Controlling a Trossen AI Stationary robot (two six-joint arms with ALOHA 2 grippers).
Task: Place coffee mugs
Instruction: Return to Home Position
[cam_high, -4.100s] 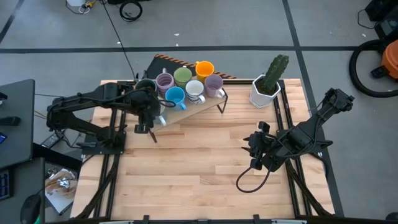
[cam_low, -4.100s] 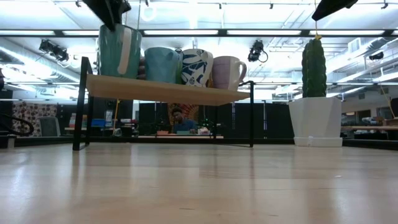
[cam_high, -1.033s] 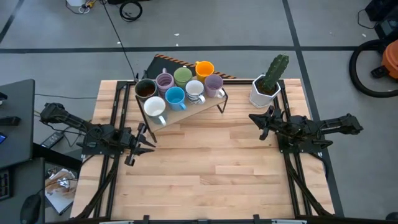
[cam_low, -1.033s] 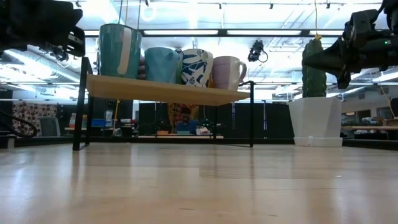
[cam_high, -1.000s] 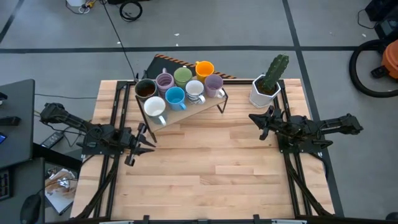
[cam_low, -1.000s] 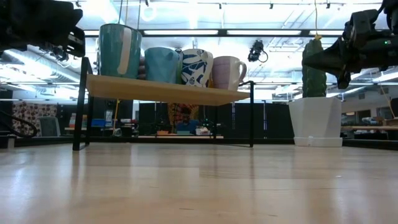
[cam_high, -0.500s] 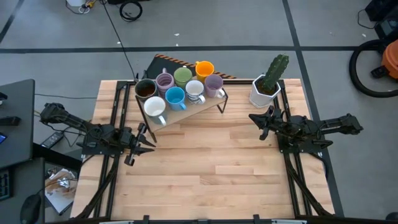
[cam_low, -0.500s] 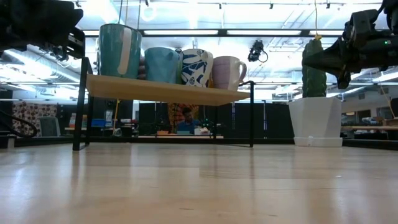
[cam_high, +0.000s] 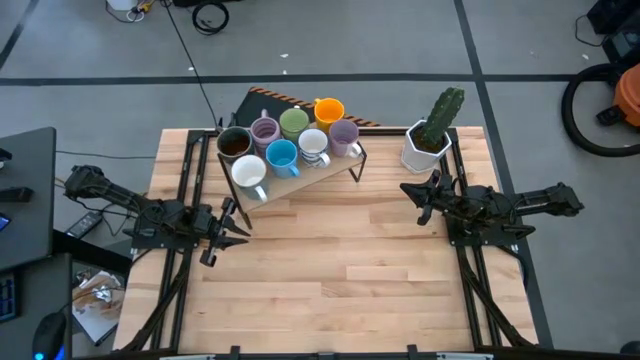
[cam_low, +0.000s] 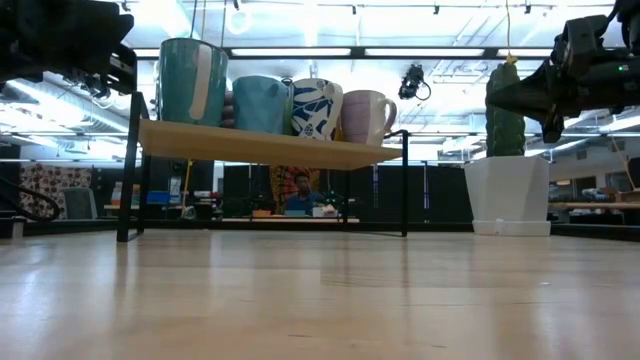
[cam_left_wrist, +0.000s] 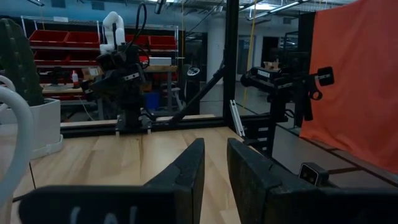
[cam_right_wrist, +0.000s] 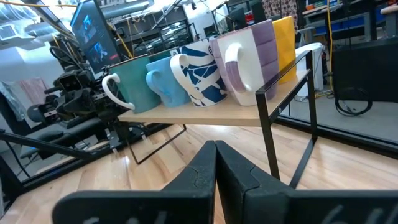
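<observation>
Standing on shelf (cam_high: 322, 172): eight mugs (cam_high: 283, 153) | left claw (cam_high: 240, 226) slightly spread | right claw (cam_high: 404, 190) pressed together, near cactus pot (cam_high: 425, 150)

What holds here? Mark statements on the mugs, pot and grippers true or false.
1. Eight mugs stand on the shelf. True.
2. The orange mug lies on the table. False: it stands on the shelf, at a back corner.
3. The cactus pot stands on the table beside the shelf. True.
4. The right gripper holds a mug. False: its fingers are shut on nothing.
5. The left gripper is above the shelf. False: it is at the table's left side, off the shelf.
</observation>
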